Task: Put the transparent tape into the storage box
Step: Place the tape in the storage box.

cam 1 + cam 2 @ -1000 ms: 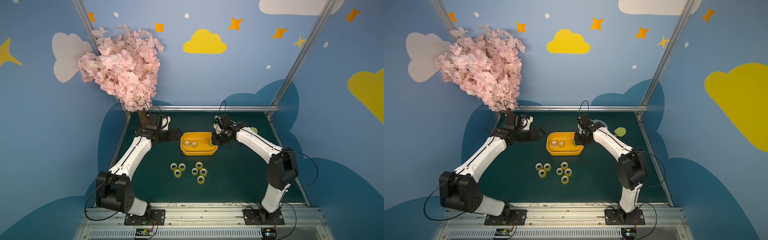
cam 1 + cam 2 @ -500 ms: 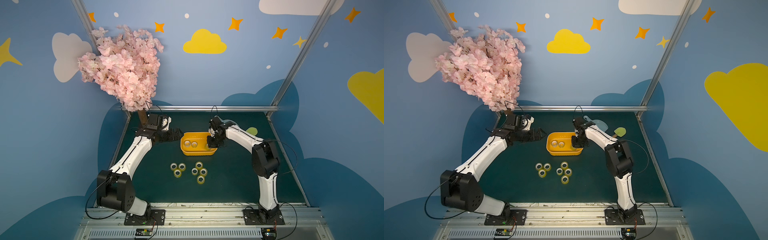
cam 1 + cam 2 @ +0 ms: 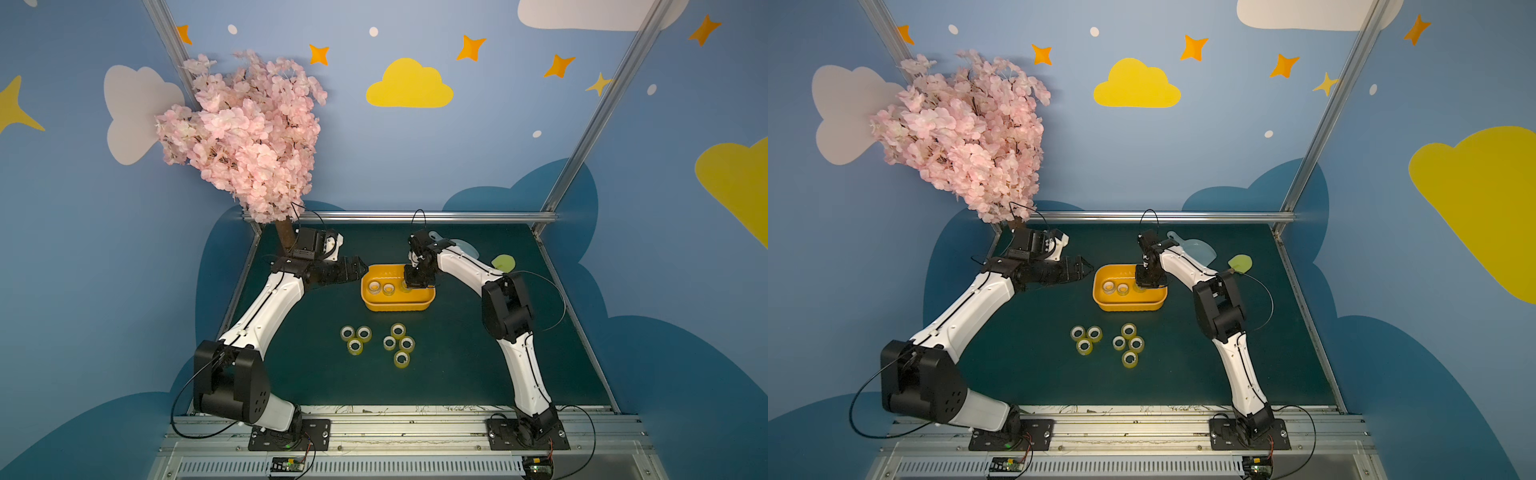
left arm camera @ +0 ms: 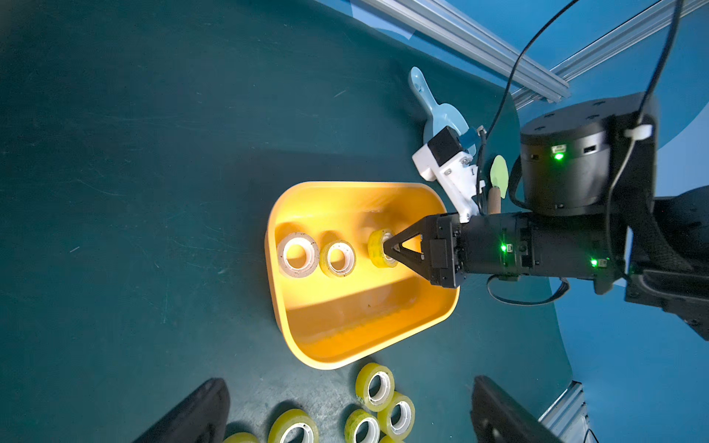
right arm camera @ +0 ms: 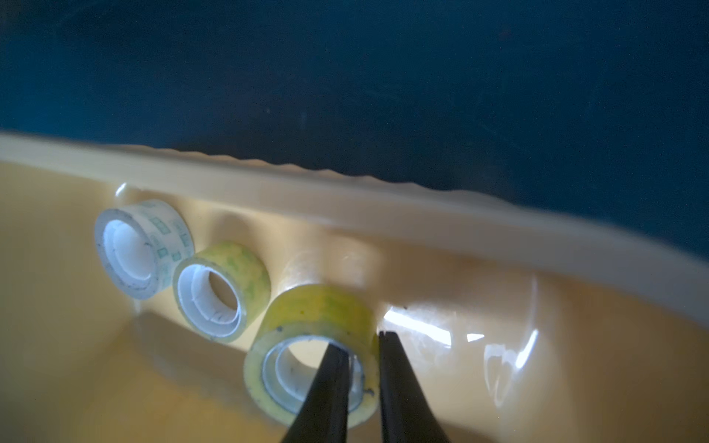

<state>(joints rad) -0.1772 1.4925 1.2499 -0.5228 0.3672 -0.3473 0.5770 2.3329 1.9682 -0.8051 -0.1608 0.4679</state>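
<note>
Straddling the side of a yellowish tape roll (image 5: 318, 310), the right gripper (image 5: 362, 341) is seen inside the storage box (image 5: 345, 207). One finger is set in the roll's core hole and the other just outside its rim, so the jaws are narrowly parted with the tape winding between them. Whether the winding is actually pinched cannot be told. The roll is placed within the box, close to a long wall, in line with a second yellowish roll (image 5: 226, 287) and a clearer white-cored roll (image 5: 142, 245).

The left gripper (image 3: 358, 268) is positioned just beside the box's end. Its fingers (image 4: 199, 410) are shown spread wide, with nothing between them.

In both top views seven loose rolls are counted on the green mat (image 3: 457, 353) in front of the box, a cluster of three (image 3: 355, 346) and a cluster of four (image 3: 398, 330). Only some of them are caught from the left wrist. A pale blue dustpan (image 4: 441, 115) is shown plainly from the left wrist, while in the top views it is partly covered by the right arm.
</note>
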